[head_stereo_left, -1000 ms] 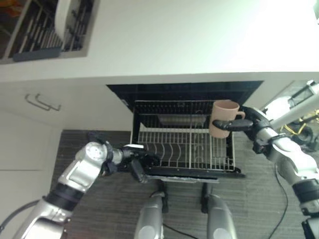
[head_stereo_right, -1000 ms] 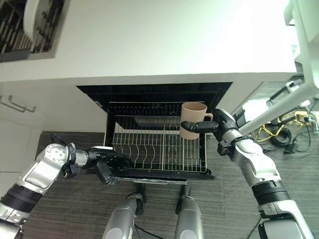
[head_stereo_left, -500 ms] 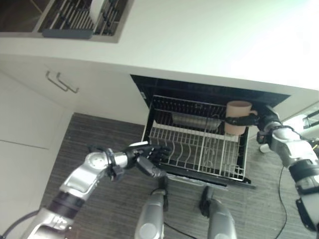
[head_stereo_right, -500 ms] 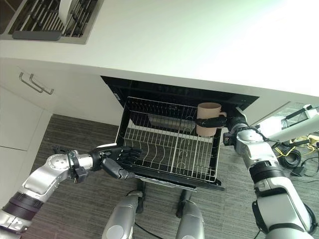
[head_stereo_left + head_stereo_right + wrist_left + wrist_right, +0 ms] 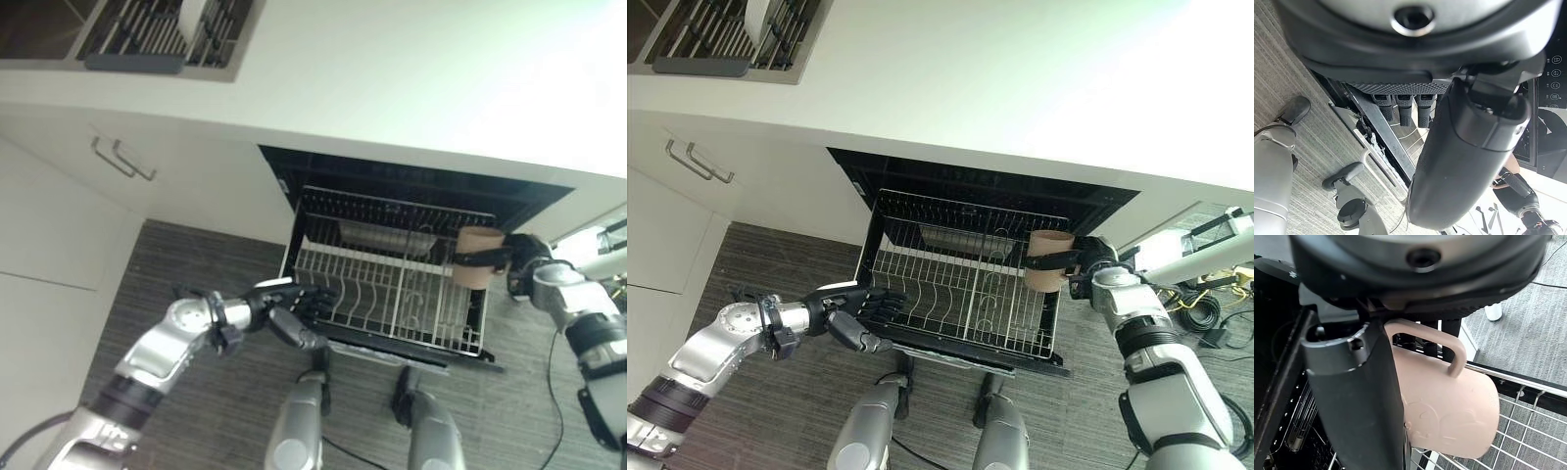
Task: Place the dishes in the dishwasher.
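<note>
Right hand (image 5: 1087,276) clamped on pink mug (image 5: 1048,262) at rack's (image 5: 950,294) 3 o'clock edge. Left hand (image 5: 857,308) at 9 o'clock, fingers straight, touching rack front.

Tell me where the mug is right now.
The mug is in the right hand, over the right rear corner of the dishwasher rack, seen from the head.

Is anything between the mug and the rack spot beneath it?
Nothing visible. The right hand holds the mug over the right edge of the pulled-out rack, where the wires below look bare. The left hand rests at the rack's front left corner.
</note>
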Controlling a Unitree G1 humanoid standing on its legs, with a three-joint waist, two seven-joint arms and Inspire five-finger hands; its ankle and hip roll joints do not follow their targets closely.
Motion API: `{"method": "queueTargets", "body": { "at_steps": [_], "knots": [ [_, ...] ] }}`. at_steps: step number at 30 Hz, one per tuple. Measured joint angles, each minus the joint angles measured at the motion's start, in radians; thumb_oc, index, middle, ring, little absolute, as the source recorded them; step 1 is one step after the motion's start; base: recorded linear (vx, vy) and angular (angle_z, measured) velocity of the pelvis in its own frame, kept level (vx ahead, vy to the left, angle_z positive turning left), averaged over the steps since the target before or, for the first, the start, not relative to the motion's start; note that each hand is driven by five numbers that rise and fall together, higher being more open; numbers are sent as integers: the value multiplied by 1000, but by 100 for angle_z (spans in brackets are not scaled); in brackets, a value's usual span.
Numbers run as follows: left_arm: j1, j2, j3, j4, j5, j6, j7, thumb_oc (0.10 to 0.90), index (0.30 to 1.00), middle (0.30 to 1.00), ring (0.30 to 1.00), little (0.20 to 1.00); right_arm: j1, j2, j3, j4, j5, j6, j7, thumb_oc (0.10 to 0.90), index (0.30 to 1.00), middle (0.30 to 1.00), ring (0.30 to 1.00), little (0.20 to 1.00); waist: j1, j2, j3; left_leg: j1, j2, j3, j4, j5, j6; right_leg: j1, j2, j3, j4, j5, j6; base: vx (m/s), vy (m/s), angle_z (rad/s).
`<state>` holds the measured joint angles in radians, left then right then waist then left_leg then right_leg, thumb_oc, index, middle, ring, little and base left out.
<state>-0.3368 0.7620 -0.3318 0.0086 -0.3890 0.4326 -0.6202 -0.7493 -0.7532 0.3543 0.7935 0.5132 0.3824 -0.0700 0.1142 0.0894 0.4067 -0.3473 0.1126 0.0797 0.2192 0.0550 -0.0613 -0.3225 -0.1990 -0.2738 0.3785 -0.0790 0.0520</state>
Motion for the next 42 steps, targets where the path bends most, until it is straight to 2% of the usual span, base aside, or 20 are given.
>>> {"method": "queueTargets", "body": {
  "at_steps": [2, 9, 14, 26, 33, 36, 37, 38, 39, 40, 42],
  "knots": [
    [0, 1, 0, 0, 0, 0, 1, 800, 900, 900, 900, 900, -14, -3, 7, 0, 0, 20, 17, 800, 900, 900, 900, 900, -1, 0, 0, 0, 0, 0, 0, 0, 0, 0, 0, 0, 0, 0, 0, 0, 0, 0],
    [3, 2, 2, 0, -9, -2, 6, 800, 900, 900, 900, 900, -33, -3, 32, -15, -1, 25, 26, 800, 900, 900, 900, 900, -4, 0, 0, 0, 0, 0, 0, 1, -1, -1, -1, 0, -4, 0, 0, 0, 0, 0],
    [36, 10, 14, -21, -38, -1, 24, 800, 900, 900, 900, 900, -11, -21, 22, -119, -4, 20, 35, 800, 900, 900, 900, 900, -8, 0, 0, 0, -1, 3, -4, 0, 1, 0, -1, 0, -6, 0, 1, 20, 5, 0],
    [100, 10, 54, -36, -39, -3, 53, 800, 900, 900, 900, 900, 122, -59, -116, -331, -42, 22, 8, 800, 900, 900, 900, 900, -60, -5, 3, 15, -1, 24, -9, -5, 6, 3, 0, 20, -12, 5, 6, 18, 11, -4],
    [153, 8, 63, -66, -81, -6, 131, 800, 900, 900, 900, 900, 264, -67, -227, -514, -42, 19, -75, 800, 900, 900, 900, 900, -89, -6, 4, 17, -1, 29, -12, -6, 8, 2, 2, 24, -15, 5, 6, 13, 1, -1],
    [205, -8, 88, -87, -120, -30, 187, 800, 900, 900, 900, 900, 371, -55, -278, -609, -42, 13, -105, 800, 900, 900, 900, 900, -94, -11, 4, 24, 2, 37, -12, -9, 8, 3, 6, 35, -15, 5, 6, 40, -18, -8],
    [237, -34, 117, -97, -132, -49, 219, 800, 900, 900, 900, 900, 427, -20, -322, -662, -42, 6, -117, 800, 900, 900, 900, 900, -95, -15, 4, 28, 4, 42, -13, -10, 8, 3, 8, 40, -15, 5, 6, 75, -51, -15],
    [272, -88, 174, -100, -171, -88, 280, 800, 900, 900, 900, 900, 492, 46, -338, -726, -42, -13, -126, 800, 900, 900, 900, 900, -110, -30, 4, 39, 8, 48, -15, -11, 7, 9, 12, 47, -15, 5, 6, 88, -60, -14],
    [277, -114, 187, -101, -195, -125, 315, 800, 900, 900, 900, 900, 525, 77, -340, -753, -52, -20, -134, 800, 900, 900, 900, 900, -115, -36, 3, 48, 9, 49, -16, -14, 4, 16, 13, 49, -14, 3, 7, 92, -66, -10],
    [302, -194, 241, -126, -196, -200, 353, 800, 900, 900, 900, 900, 618, 144, -375, -845, -90, -45, -146, 800, 900, 900, 900, 900, -122, -46, 3, 58, 10, 48, -14, -21, 3, 24, 14, 52, -10, -5, 6, 72, -38, -2],
    [323, -250, 312, -170, -196, -292, 395, 800, 900, 900, 900, 900, 673, 185, -380, -903, -94, -59, -132, 800, 900, 900, 900, 900, -137, -66, -2, 64, 13, 50, -15, -26, 4, 24, 17, 57, -6, -11, 4, 73, -36, -6]
  ]
}}
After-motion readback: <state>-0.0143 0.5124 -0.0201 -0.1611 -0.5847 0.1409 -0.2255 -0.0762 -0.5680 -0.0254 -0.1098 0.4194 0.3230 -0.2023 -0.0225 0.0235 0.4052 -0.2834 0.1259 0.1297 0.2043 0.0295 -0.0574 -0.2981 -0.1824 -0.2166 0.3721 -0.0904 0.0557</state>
